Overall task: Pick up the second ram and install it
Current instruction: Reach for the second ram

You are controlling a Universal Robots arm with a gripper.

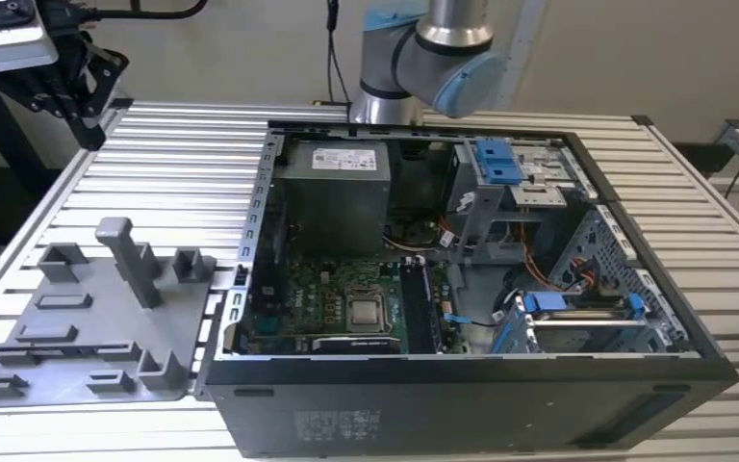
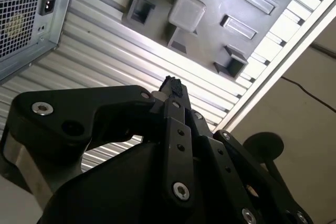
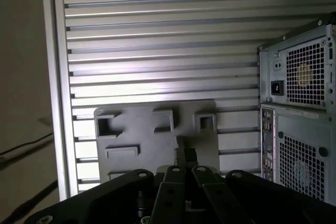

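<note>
Pincer (image 1: pixel 88 137): black, link-armed pincer on the grey Universal Robots arm (image 1: pixel 427 58), hanging high over the silver slatted aluminium tabletop (image 1: pixel 177 164) at the exterior view's left.
Grip: in both wrist views the pincer (image 2: pixel 170 85) (image 3: pixel 185 156) is drawn together with no gap that I can see. A short dark stub sits at its tips, and I cannot tell whether that is pad or something thin pinched there.
Second ram: a slim dark grey-black memory stick, perhaps this one, stands on edge in the holder, across two pockets near its front edge. A slim dark strip (image 1: pixel 412 300) stands on edge in the slots of the green circuit board (image 1: pixel 331 294), just beside the square silver processor (image 1: pixel 367 311). It may be a ram, but I cannot say which one.
Direction: that strip lies well apart from the pincer, toward the exterior view's right, inside the black open-topped computer case (image 1: pixel 472 371). Its long axis runs near-to-far, parallel to the case's side walls.
Holder: the light grey moulded plastic holder plate (image 1: pixel 88 337) with its tall post (image 1: pixel 126 255) lies flat just beside the case, below the pincer.
Views: the exterior view looks down into the case at the board and slots. Both wrist views look past the fingers onto the holder's pockets and the case's perforated rear panel (image 3: pixel 299 129).
</note>
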